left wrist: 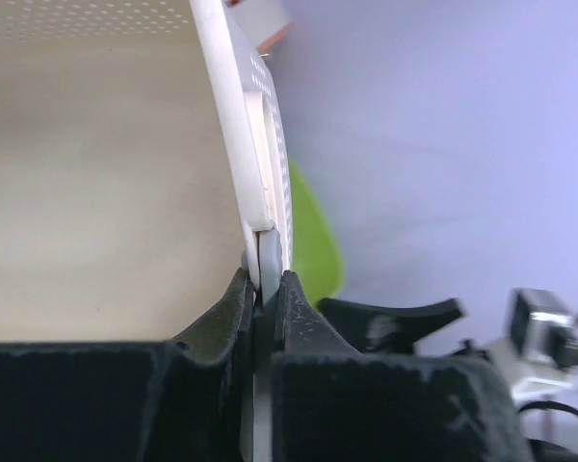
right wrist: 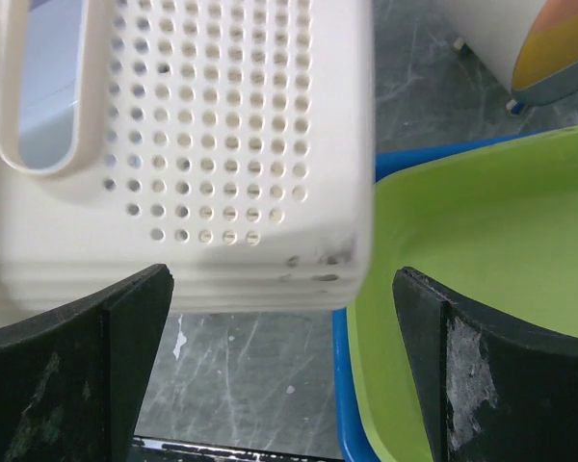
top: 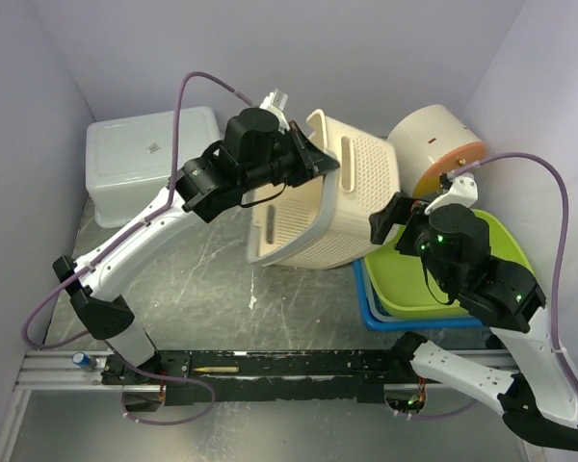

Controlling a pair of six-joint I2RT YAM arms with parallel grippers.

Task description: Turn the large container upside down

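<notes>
The large container is a cream perforated basket [top: 320, 197], tipped on its side with its open mouth facing front-left. My left gripper [top: 320, 159] is shut on its upper rim; in the left wrist view the jaws pinch the thin cream rim [left wrist: 262, 207] at the left gripper [left wrist: 263, 279]. The basket's lower corner [right wrist: 212, 144] hangs in the air over the edge of the green tray. My right gripper [top: 387, 218] is open and empty, just right of the basket; in the right wrist view the right gripper [right wrist: 284, 289] has its fingers spread wide below the basket's corner.
A green tray [top: 462, 279] stacked in a blue tray [top: 371, 313] lies at right, under my right arm. A translucent lidded bin [top: 144, 159] stands back left. A round cream appliance with orange face [top: 433, 144] stands back right. Walls close in on three sides.
</notes>
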